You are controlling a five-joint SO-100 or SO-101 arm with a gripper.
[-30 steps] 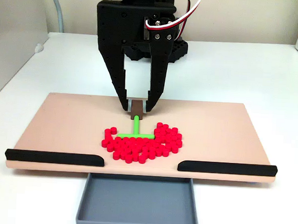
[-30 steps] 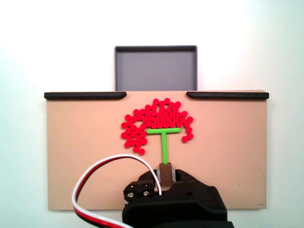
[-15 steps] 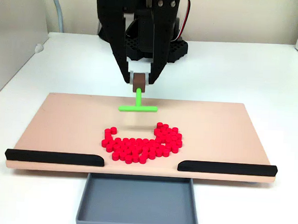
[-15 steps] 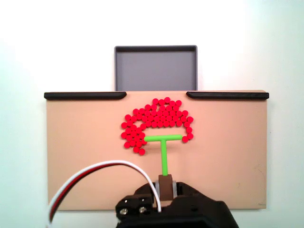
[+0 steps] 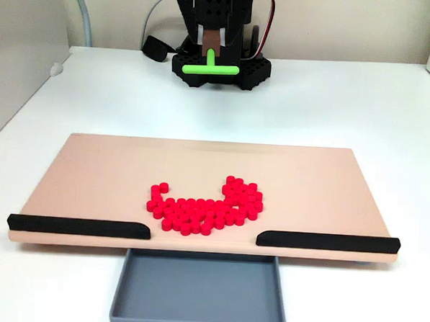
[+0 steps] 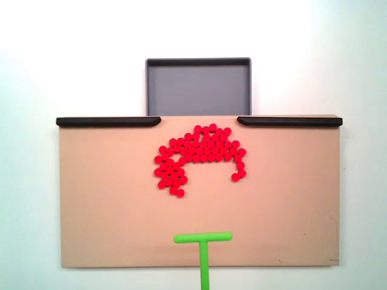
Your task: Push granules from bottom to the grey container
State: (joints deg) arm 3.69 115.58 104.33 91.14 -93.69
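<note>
Granules (image 5: 204, 208) (image 6: 199, 154) lie as one arched red patch on the tan board (image 5: 91, 176) (image 6: 103, 205), toward the edge that meets the tray (image 5: 199, 290) (image 6: 198, 87). In the fixed view facing the arm, the patch sits near the board's near edge, apart from it, in line with the gap between the two black strips (image 5: 79, 227) (image 5: 327, 242). That gap opens straight onto the tray, which butts against the board's edge. To left and right of the patch the board is bare, and the far half of it is open as well.

Each granule is a small, short cylinder, bright and smooth. The tray is grey, matte, rectangular and low-walled, narrower than the board. The board is flat with a dull finish. The strips are long, low and black with rounded ends.

The gripper (image 5: 210, 39) is raised over the far end of the table, near the arm's black base, pinching the brown handle of the green T-shaped pusher (image 5: 210, 65) (image 6: 204, 251). The pusher hangs crossbar down, well apart from the granules.
</note>
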